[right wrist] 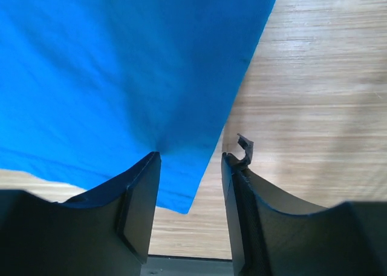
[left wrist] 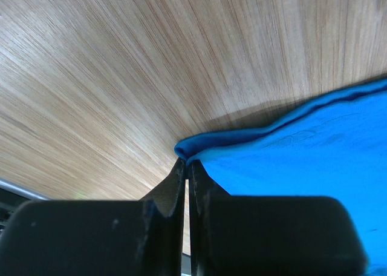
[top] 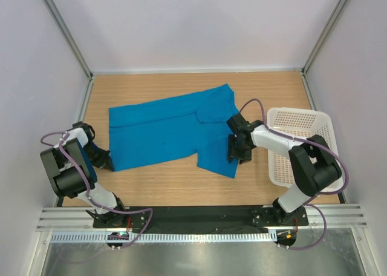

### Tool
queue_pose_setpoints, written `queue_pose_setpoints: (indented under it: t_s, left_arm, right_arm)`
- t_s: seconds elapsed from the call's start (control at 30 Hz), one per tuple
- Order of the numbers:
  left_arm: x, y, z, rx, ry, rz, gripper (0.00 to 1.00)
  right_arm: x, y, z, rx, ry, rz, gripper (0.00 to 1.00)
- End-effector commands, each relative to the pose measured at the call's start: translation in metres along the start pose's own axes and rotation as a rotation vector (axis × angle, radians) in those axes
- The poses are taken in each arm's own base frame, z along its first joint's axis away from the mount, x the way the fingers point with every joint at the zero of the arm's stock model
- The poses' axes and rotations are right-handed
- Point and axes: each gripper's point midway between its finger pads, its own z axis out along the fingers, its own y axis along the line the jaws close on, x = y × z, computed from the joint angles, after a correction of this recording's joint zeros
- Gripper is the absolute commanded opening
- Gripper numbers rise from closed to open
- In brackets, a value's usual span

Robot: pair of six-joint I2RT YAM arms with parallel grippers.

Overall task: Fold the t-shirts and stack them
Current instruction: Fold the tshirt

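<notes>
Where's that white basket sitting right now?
In the overhead view, the white basket sits on the table's right side, partly hidden by the right arm, just right of the blue t-shirt.

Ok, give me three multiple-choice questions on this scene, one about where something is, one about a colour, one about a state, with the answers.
1. Where is the white lattice basket? A) at the table's right edge B) at its left edge C) at its far edge
2. What colour is the t-shirt? A) white B) red C) bright blue
3. How is the left gripper? A) wide open B) shut on the t-shirt's corner C) inside the basket
Answers: 1 A, the top view shows it at the right side; 2 C, the cloth is plain bright blue in every view; 3 B, the left wrist view shows the fingers pressed together at the cloth's corner.
</notes>
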Motion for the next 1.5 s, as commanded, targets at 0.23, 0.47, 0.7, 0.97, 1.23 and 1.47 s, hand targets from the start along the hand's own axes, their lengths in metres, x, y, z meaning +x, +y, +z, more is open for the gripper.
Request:
queue_pose_setpoints:
  t_s: [0.23,0.47,0.7,0.97,1.23,1.47]
  left_arm:
    - [-0.008,0.001,0.003,0.006,-0.037,0.027,0.00]
    - [-0.001,-0.002,0.005,0.031,-0.007,0.024,0.00]
    - [0.005,0.006,-0.005,0.008,-0.018,-0.002,0.00]
    - [0.018,0.011,-0.034,0.067,-0.051,-0.064,0.00]
    - [-0.008,-0.026,-0.078,0.218,-0.143,0.018,0.00]
    - [-0.034,-0.071,-0.103,0.268,-0.170,0.126,0.00]
  right_arm:
    - [0.005,-0.012,0.010,0.057,0.011,0.034,0.39]
    - [0.008,-0.025,0.016,0.117,-0.002,0.037,0.10]
    - [0.014,-0.028,-0.015,0.079,-0.037,0.029,0.01]
    - [0.022,-0.018,-0.060,-0.053,-0.089,0.052,0.01]
    - [-0.060,-0.014,-0.085,-0.082,-0.188,0.096,0.01]
    - [-0.136,0.006,-0.094,-0.134,-0.253,0.096,0.01]
